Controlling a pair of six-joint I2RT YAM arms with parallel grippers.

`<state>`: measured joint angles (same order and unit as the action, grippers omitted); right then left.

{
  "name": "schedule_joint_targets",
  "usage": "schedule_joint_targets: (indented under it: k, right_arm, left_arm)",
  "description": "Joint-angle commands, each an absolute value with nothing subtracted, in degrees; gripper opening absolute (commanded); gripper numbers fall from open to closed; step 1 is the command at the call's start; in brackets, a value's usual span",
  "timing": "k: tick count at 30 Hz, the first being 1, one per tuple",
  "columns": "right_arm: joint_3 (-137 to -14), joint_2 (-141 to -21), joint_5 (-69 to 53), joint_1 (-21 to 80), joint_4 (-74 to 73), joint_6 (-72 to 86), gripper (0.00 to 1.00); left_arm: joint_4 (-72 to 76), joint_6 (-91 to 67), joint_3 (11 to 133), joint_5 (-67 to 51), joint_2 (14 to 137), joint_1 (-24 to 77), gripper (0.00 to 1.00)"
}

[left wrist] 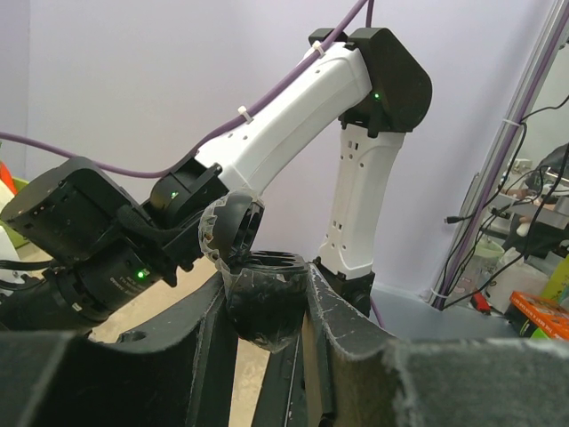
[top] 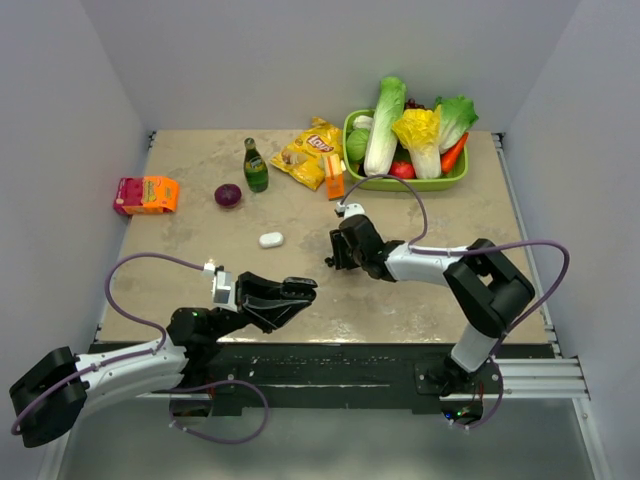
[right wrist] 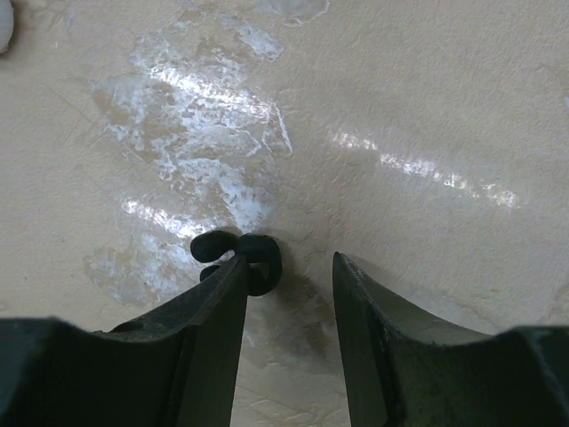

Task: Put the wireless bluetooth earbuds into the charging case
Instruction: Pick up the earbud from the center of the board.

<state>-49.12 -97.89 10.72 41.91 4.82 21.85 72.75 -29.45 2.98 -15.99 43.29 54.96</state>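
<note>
Earbud (right wrist: 265,261) flat, long axis crosswise, touching right pincer (right wrist: 291,264) fingertip.

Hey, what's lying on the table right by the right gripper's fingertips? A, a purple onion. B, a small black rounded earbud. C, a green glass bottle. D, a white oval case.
B: the right wrist view shows a small black rounded earbud on the beige table, beside one fingertip of the open right gripper.

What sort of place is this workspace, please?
Probably a robotics lab test cell: a left arm and right arm bolted at a beige table edge, plain white panels walling it in, and staged props like a green basket of vegetables and a Lay's chip bag.
</note>
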Motion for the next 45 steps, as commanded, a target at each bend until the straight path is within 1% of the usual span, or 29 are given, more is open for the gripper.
schedule_joint_targets:
  k: [1, 5, 8, 11, 12, 15, 18, 19, 20, 23, 26, 30, 37, 45]
  right_arm:
    - [-51.15, -100.1, 9.67, 42.71, 3.34, 21.71, 0.47]
    - [-51.33, -100.72, 9.58, 43.07, 3.51, 21.8, 0.45]
    - [-51.15, -100.81, 9.75, 42.98, 3.6, 21.88, 0.41]
    - [-50.98, -100.2, 9.93, 42.98, 3.95, 21.97, 0.34]
    - [-50.98, -100.11, 9.93, 43.07, 3.96, 21.97, 0.3]
    - [-50.98, -99.84, 9.67, 42.98, 4.04, 21.97, 0.22]
    - [-51.06, -99.93, 9.4, 43.07, 4.22, 21.97, 0.21]
    - [-51.06, -100.19, 9.32, 43.07, 4.22, 22.06, 0.22]
    - [-51.15, -100.37, 9.32, 42.98, 4.13, 21.97, 0.31]
    - [-50.89, -99.41, 9.67, 43.07, 3.69, 22.67, 0.47]
    - [-50.1, -96.69, 11.42, 42.98, 3.34, 23.29, 0.52]
    - [-49.66, -94.31, 13.01, 42.72, 2.46, 23.47, 0.54]
    - [-47.29, -92.29, 12.92, 41.57, 3.51, 23.82, 0.53]
    - [-47.11, -94.22, 12.31, 41.05, 3.96, 23.64, 0.52]
  left_arm:
    - [77.17, -29.62, -9.67, -15.2, 43.5, 55.46, 0.0]
    - [77.08, -29.62, -9.67, -15.21, 43.42, 55.46, 0.0]
    - [76.73, -29.62, -9.75, -15.21, 43.16, 55.46, 0.0]
    - [76.64, -29.62, -9.58, -15.12, 43.24, 55.46, 0.0]
    - [76.64, -29.62, -9.58, -15.2, 43.42, 55.46, 0.0]
    - [76.64, -29.53, -9.32, -15.21, 43.68, 55.46, 0.0]
    - [76.99, -29.53, -9.32, -15.38, 43.86, 55.46, 0.0]
    - [76.99, -29.53, -9.49, -15.38, 43.86, 55.46, 0.0]
    - [76.99, -29.53, -9.32, -15.47, 43.86, 55.46, 0.0]
    - [76.73, -29.53, -9.4, -15.38, 43.6, 55.46, 0.0]
    - [76.29, -29.44, -9.4, -15.38, 43.24, 55.46, 0.0]
    - [76.29, -29.36, -9.49, -15.29, 43.33, 55.46, 0.0]
    - [76.55, -29.62, -9.67, -15.29, 43.24, 55.46, 0.0]
    - [76.64, -29.62, -9.58, -15.29, 43.16, 55.46, 0.0]
